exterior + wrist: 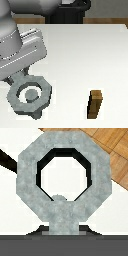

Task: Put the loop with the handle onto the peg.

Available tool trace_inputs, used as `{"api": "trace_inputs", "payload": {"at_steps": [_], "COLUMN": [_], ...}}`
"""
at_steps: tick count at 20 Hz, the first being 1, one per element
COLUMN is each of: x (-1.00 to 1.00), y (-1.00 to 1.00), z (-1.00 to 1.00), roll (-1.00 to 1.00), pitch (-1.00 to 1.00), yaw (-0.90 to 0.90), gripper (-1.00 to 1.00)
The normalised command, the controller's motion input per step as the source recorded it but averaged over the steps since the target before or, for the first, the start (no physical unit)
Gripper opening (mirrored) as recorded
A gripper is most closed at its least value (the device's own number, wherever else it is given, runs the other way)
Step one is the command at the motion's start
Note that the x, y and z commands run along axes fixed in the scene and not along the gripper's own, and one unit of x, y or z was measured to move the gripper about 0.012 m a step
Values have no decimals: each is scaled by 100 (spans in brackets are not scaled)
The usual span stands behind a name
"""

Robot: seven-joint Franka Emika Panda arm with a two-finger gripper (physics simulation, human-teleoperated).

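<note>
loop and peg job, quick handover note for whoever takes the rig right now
Gripper: appears shut on the handle of the loop; the fingertips themselves are hard to make out.
Loop: at the exterior view's lower left over the white table, with a round grey top, likely the peg, showing inside its hole. The wrist view shows the hole and the handle.
Wooden block: stands apart at the exterior view's right, not involved.
Done: loop picked up and brought over the peg.
Left: line the hole up with the peg and lower the loop onto it, then open and withdraw.
</note>
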Motion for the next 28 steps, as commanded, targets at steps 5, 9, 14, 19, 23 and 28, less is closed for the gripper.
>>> {"api": "trace_inputs", "payload": {"at_steps": [5, 9, 14, 19, 23, 28], "x": [-40, -25, 0, 0, 0, 0], "y": [0, 0, 20, 60, -50, -20], "z": [-20, -25, 0, -10, 0, -20], "roll": [0, 0, 0, 0, 0, 0], "pitch": [0, 0, 0, 0, 0, 0], "yaw": [0, 0, 0, 0, 0, 0], "gripper": [-100, -100, -100, -100, -100, -100]}}
